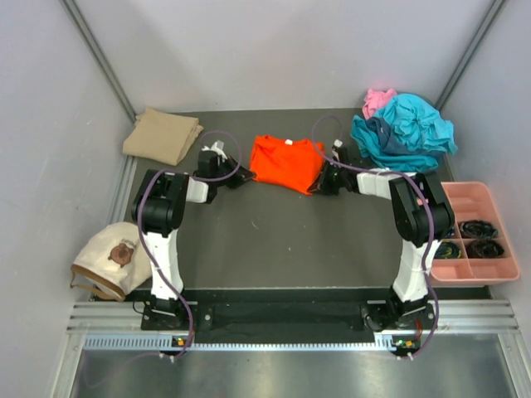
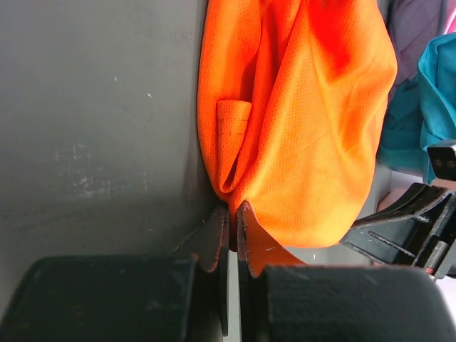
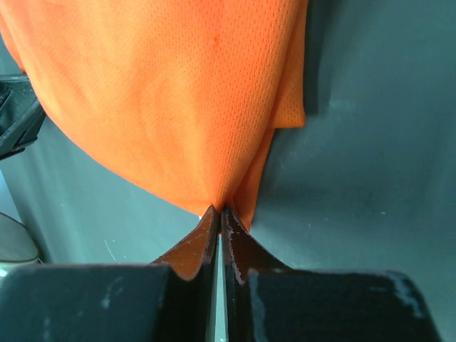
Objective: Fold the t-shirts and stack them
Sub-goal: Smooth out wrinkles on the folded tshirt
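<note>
A bright orange t-shirt (image 1: 286, 162) lies bunched at the middle back of the dark mat. My left gripper (image 1: 242, 177) is shut on its left edge; the left wrist view shows the cloth (image 2: 299, 121) pinched between the jaws (image 2: 232, 211). My right gripper (image 1: 322, 181) is shut on its right edge; the right wrist view shows the cloth (image 3: 178, 92) pinched at the tips (image 3: 218, 211). A folded tan t-shirt (image 1: 162, 134) lies at the back left. A heap of teal t-shirts (image 1: 405, 131) with a pink one (image 1: 378, 100) behind sits at the back right.
A cream round cap-like thing (image 1: 109, 259) lies off the mat at the left. A pink plastic compartment tray (image 1: 494, 203) with dark items stands at the right edge. Grey walls close in on three sides.
</note>
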